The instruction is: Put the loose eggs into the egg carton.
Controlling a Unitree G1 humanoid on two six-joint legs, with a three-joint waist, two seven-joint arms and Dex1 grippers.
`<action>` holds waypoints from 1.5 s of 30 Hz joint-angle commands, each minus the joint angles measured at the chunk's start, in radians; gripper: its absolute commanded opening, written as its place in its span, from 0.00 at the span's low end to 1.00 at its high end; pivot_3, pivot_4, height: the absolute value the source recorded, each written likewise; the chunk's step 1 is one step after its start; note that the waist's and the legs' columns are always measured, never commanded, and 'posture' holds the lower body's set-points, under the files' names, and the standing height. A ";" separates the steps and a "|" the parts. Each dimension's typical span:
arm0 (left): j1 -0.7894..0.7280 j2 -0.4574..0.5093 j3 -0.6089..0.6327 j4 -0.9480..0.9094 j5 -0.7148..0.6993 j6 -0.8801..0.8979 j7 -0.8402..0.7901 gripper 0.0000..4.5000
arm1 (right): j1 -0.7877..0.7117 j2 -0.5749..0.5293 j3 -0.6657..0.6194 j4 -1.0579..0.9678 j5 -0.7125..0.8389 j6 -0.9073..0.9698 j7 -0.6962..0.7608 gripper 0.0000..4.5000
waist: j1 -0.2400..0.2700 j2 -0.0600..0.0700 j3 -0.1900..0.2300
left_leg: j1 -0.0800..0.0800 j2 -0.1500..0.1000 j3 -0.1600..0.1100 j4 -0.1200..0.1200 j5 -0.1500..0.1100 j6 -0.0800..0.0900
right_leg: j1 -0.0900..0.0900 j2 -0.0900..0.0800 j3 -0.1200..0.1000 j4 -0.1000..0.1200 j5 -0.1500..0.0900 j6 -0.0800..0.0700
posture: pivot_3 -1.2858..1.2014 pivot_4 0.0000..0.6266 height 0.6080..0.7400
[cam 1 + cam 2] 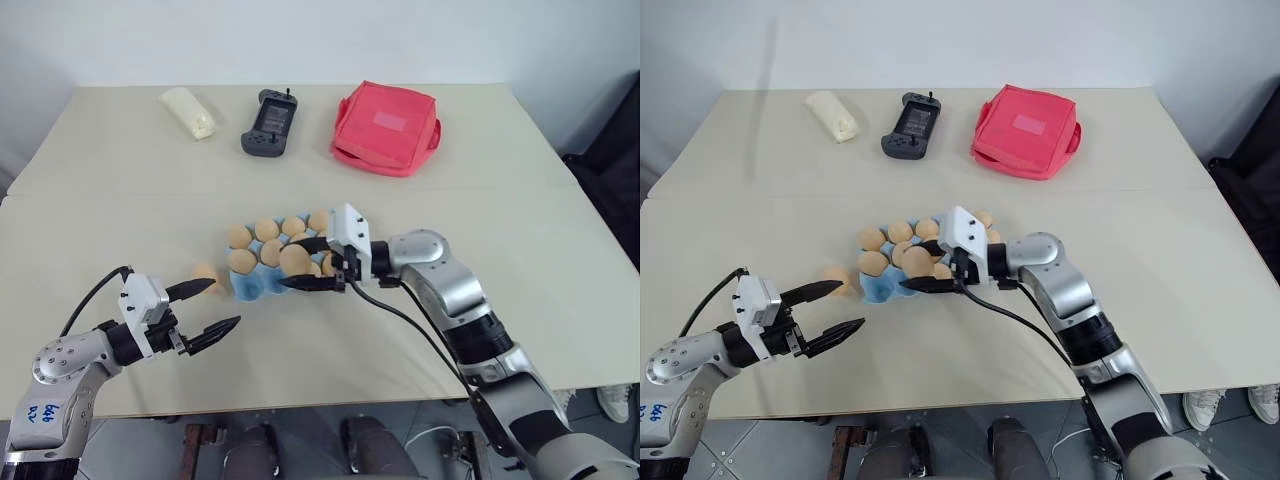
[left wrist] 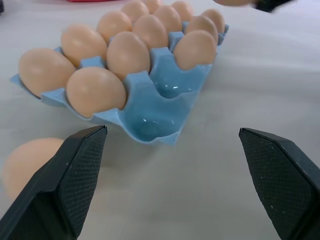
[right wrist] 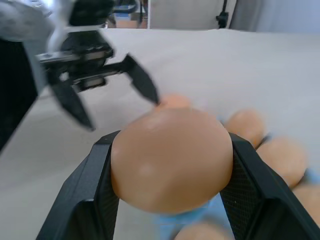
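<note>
The light blue egg carton (image 1: 250, 286) lies mid-table with several tan eggs in its cups; two near cups (image 2: 155, 120) stand empty. My right gripper (image 1: 290, 265) hovers over the carton's near side, pointing left, shut on an egg (image 3: 170, 157). One loose egg (image 1: 205, 274) rests on the table just left of the carton, beside my left finger (image 2: 75, 175). My left gripper (image 1: 225, 302) is open, low over the table in front and to the left of the carton, with nothing between its fingers.
Along the far side of the table lie a pale cream packet (image 1: 190, 112), a black game controller (image 1: 268, 124) and a red square pouch (image 1: 385, 127). The table's front edge runs close behind my left gripper.
</note>
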 commanded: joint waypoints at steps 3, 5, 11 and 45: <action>0.016 -0.007 0.032 -0.003 -0.010 -0.030 0.004 1.00 | -0.053 0.074 0.054 0.055 -0.090 0.008 -0.097 0.52 | -0.011 0.000 0.000 | -0.003 0.000 0.003 0.000 0.000 0.000 | -0.006 0.000 0.000 0.003 0.000 0.000 | 0.52 0.24 1.00; 0.027 -0.008 0.038 0.004 -0.009 -0.035 0.004 1.00 | -0.059 0.088 0.060 0.074 -0.105 0.008 -0.109 0.67 | -0.013 0.000 0.000 | -0.008 0.000 0.003 0.001 0.001 -0.001 | -0.011 0.000 0.000 0.006 0.000 0.000 | 0.52 0.24 1.00; 0.047 -0.012 0.042 -0.010 -0.011 -0.042 0.009 1.00 | -0.044 0.050 0.033 0.021 -0.079 0.009 -0.074 0.99 | -0.015 0.000 0.000 | -0.011 0.002 0.002 0.005 0.001 -0.001 | -0.014 0.001 -0.001 0.006 0.000 0.000 | 0.52 0.24 1.00; 0.244 -0.078 0.285 0.019 -0.010 -0.083 0.153 1.00 | 0.394 -0.393 -0.424 0.029 0.201 -0.343 0.261 0.99 | -0.005 -0.002 0.001 | -0.011 -0.001 0.000 0.013 -0.001 0.006 | -0.007 -0.002 -0.002 0.004 0.000 0.001 | 0.52 0.24 1.00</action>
